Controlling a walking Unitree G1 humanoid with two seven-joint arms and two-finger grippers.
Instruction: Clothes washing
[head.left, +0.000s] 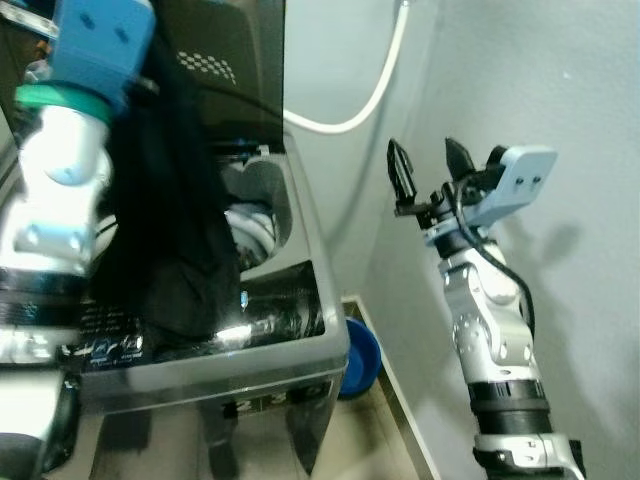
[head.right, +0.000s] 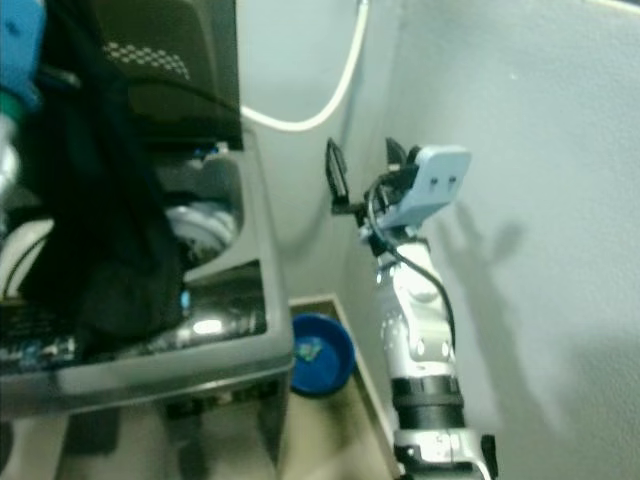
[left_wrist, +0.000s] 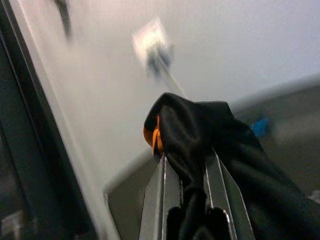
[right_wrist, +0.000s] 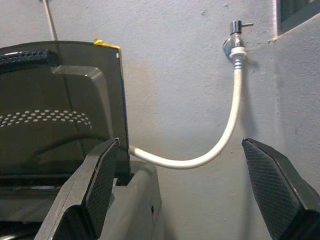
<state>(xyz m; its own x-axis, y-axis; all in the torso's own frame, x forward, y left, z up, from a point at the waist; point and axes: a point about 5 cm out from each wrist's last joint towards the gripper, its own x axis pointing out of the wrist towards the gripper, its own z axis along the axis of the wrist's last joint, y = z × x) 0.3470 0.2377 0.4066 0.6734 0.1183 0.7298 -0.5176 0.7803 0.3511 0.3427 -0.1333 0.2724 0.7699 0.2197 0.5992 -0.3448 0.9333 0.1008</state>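
Looming closest at about ten o'clock, the left gripper is pinching a black garment, its jaws closed tight on a bunched fold of the cloth. From there the garment is hanging straight down, its long axis vertical, and its lower end is draping over the front rim of the washing machine at about seven o'clock. Judging by that, the cloth is sitting just forward of the tub opening rather than over it, so the coming move is probably a matter of carrying it back toward twelve o'clock and letting it drop inside. Only the left arm is anywhere near the work.

Out at three o'clock, the right gripper is hovering well apart from the machine, beside the grey wall, jaws spread wide and holding nothing. It is pointing toward the raised lid and the white hose running down from the tap.

Behind the tub the lid is standing upright, which is limiting how far back the garment can swing. Down on the floor at five o'clock, a blue bowl is sitting between the machine and the wall, out of the way.
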